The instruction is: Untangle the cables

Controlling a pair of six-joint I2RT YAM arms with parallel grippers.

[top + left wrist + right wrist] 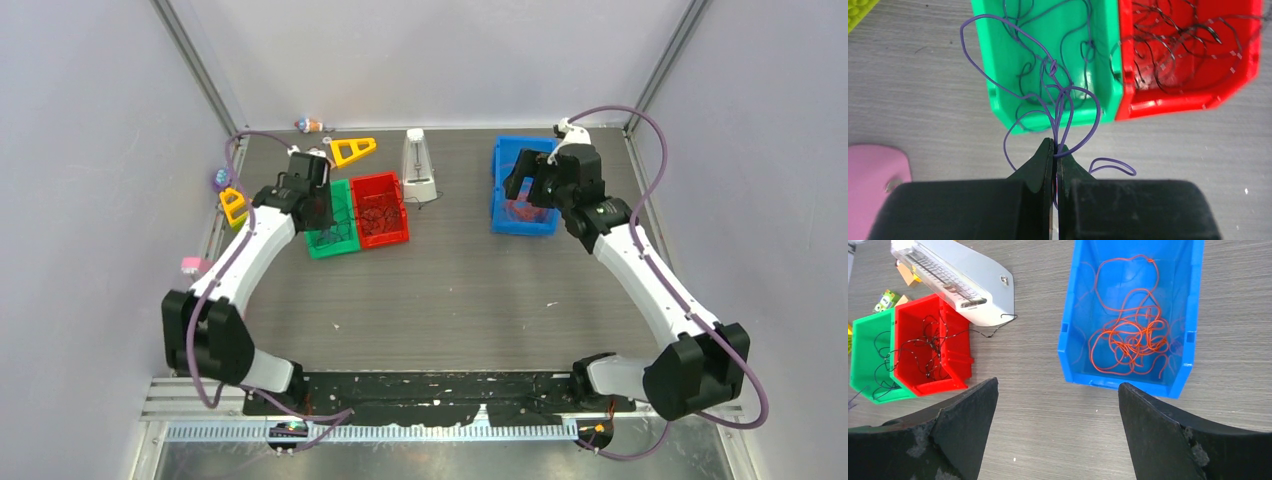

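Purple cable (1062,102) is pinched between the clamped-together fingers of the left gripper (1054,150), well above the table (923,100) at the near end of the green bin (993,75). Its thin loops rise from the fingertips and drape over that bin's near wall, and more dark strands lie on the bin's floor. The red bin (1243,75) stands touching the green bin's right side. It holds a loose tangle of black cable (1173,50), and in the right wrist view one black strand runs out of it to the foot of the white device (418,165) standing just behind. Well apart to the right stands the blue bin (1073,340), with the orange-red cable (1130,335) lying in a loose knot of loops on its floor. The right gripper (1058,385) hovers over the blue bin's near end, its jaws spread wide with nothing between them.
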